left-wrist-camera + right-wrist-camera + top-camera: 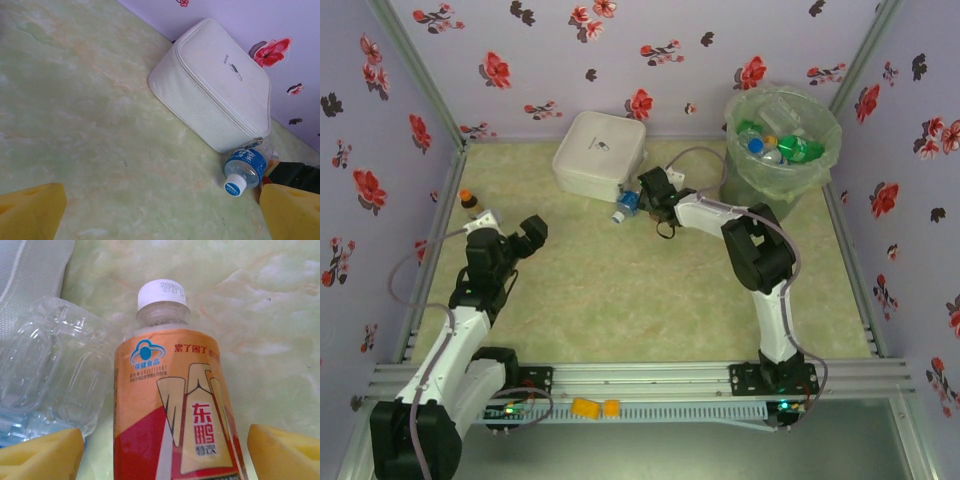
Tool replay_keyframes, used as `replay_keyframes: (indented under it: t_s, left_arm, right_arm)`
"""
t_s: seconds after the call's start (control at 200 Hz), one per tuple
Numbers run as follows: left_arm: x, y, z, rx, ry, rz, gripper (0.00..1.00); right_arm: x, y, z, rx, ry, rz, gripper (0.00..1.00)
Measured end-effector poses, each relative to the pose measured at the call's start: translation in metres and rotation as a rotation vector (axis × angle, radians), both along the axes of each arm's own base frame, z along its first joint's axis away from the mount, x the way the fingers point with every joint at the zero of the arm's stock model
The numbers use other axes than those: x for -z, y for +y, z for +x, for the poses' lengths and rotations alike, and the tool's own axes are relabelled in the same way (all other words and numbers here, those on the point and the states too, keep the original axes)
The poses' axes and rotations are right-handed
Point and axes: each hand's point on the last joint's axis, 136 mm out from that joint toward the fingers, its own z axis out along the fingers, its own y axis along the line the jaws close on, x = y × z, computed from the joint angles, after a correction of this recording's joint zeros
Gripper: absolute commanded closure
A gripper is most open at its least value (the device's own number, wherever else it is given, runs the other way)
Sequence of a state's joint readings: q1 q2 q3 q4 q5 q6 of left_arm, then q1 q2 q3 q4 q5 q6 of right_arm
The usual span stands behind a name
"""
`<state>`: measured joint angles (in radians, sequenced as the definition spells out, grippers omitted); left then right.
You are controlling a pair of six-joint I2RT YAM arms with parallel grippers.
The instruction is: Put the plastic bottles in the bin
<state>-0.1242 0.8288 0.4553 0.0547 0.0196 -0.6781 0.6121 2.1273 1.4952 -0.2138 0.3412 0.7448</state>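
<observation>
Seen from above, the left gripper hangs over the bare table, its fingers spread wide with nothing between them. A tiny brown bottle stands off to its outer side. The right gripper is down at the corner of the white box, and a blue-label bottle lies just beside its fingers. The bin stands well apart from both grippers, with green and blue-capped bottles inside it.

From the left wrist, the left gripper shows two yellow pads far apart at the bottom corners, with only tabletop between them. Ahead of them, towards the right-of-view pad, the blue-label bottle lies against the white box, cap towards the fingers.

From the right wrist, the right gripper has its pads on either side of an orange-label bottle, whose white cap points away from them. A gap shows between the label and the left-of-view pad. Whether the other pad touches I cannot tell. A clear bottle lies just outside that left-of-view pad.
</observation>
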Motion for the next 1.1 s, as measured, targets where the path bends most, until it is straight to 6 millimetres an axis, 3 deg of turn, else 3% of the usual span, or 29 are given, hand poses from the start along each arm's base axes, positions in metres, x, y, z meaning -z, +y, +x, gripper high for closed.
replay_keyframes:
  t_s: [0.29,0.385,0.585,0.74,0.915,1.1]
  left_arm:
    - [-0.004,-0.006,0.010,0.013,0.001,-0.034,0.00]
    - [-0.008,-0.007,0.011,0.018,-0.012,-0.045,0.00]
    - [-0.011,-0.008,0.012,0.014,-0.021,-0.066,0.00]
    - [-0.012,-0.008,0.013,0.013,-0.028,-0.070,0.00]
    - [-0.011,-0.008,0.014,0.013,-0.026,-0.070,0.00]
    - [-0.012,-0.008,0.014,0.013,-0.030,-0.071,0.00]
  right_arm:
    - [0.009,-0.010,0.002,0.032,0.010,0.000,0.28]
    - [0.017,-0.016,0.000,0.041,0.019,-0.004,0.35]
    - [0.016,-0.019,0.001,0.047,0.001,0.012,0.46]
    - [0.015,-0.021,-0.001,0.017,0.016,0.000,0.48]
    - [0.015,-0.030,-0.017,-0.019,0.043,-0.034,0.46]
    - [0.016,-0.046,-0.050,-0.056,0.087,-0.084,0.46]
